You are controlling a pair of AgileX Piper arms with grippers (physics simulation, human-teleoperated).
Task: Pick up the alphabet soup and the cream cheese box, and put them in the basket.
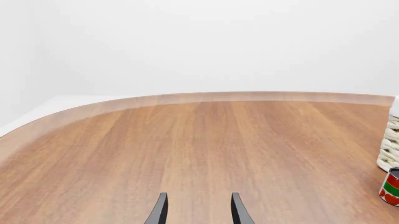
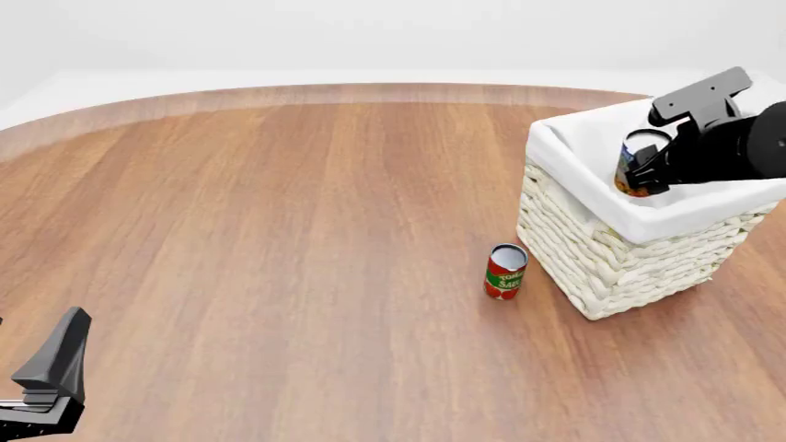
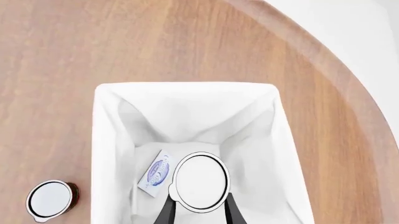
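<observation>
Your right tool (image 3: 198, 209) sat closest to the lens in the right wrist view, its two dark fingers (image 3: 165, 213) clenched on either side of the alphabet soup (image 3: 200, 182), whose silver-white top faced the camera. You held that can above the open mouth of the basket (image 3: 100, 140), over the white cloth lining. Just beside the can in that view, down on the lining at the bottom of the basket, lay the cream cheese box (image 3: 156, 173), flat, its blue and white face up. Outside the basket wall, on the table (image 3: 56, 56), stood the tomato sauce can (image 3: 50, 199), seen from above.

From the front view, your right tool (image 2: 647, 175) reached in from the right with the alphabet soup (image 2: 639, 164) gripped over the basket (image 2: 614, 258), the can's blue and yellow label partly hidden by the arm. The tomato sauce can (image 2: 505, 271) stood upright on the table (image 2: 271, 230) just beside the near left wall of the basket, not touching it.

Your left tool (image 1: 198, 211) hung released, fingers apart with nothing between them, low over bare wood well away from the basket. In the left wrist view, the basket (image 1: 390, 144) and the tomato sauce can (image 1: 391, 186) showed only at the frame's edge. In the front view only part of your left tool (image 2: 50, 382) showed at the near left corner.
</observation>
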